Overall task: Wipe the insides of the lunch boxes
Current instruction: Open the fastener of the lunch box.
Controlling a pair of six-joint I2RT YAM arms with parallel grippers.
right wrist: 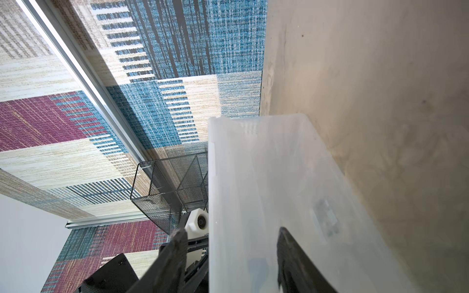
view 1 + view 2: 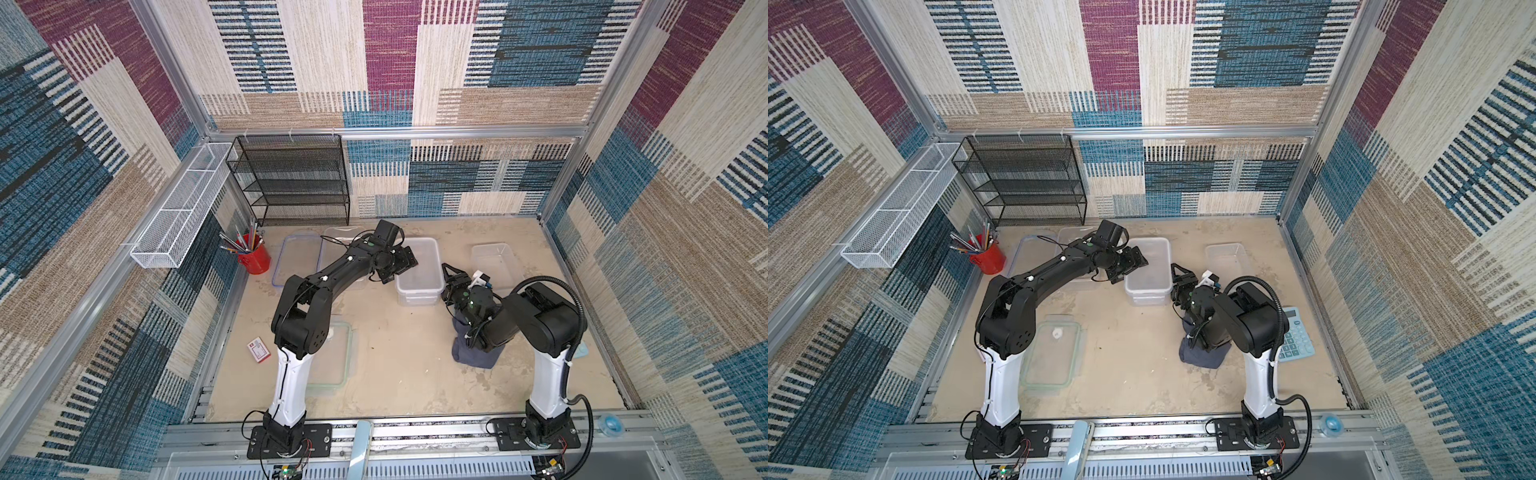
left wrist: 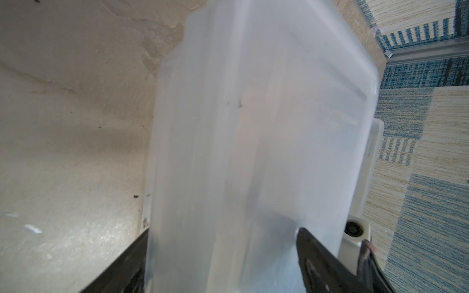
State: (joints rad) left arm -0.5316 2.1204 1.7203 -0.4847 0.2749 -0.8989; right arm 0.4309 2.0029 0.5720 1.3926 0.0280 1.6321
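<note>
**Location.** The deep frosted-plastic lunch box (image 2: 419, 266) stands mouth up on the sand-coloured bench (image 2: 395, 374). It sits just past the right end of the black wire-mesh shelf rack (image 2: 291, 178), a little nearer the robot.

**Handling.** The box is judged light, thin-walled and smooth. The walls probably flex under a hard pinch, and the empty box is likely to slide on the bench under wiping pressure. The recommended hold is the upper wall just below the rim on each long side, with one finger inside and one outside.

**Tool state.** The left tool (image 2: 397, 269) is spread wide, astride the long wall nearest the rack, and no clamping is visible. The right tool (image 2: 451, 274) sits part-spread astride the long wall farthest from the rack. The right wrist view shows a gap between its outer finger and the wall.

**Appearance.** The plastic is milky and translucent, with rounded corners and a stepped band under the rim. A few dark specks mark the inside, and the box is otherwise empty.

**Wiping medium.** The dark grey cloth (image 2: 476, 353) lies on the bench farther from the rack, and neither tool holds it.
</note>
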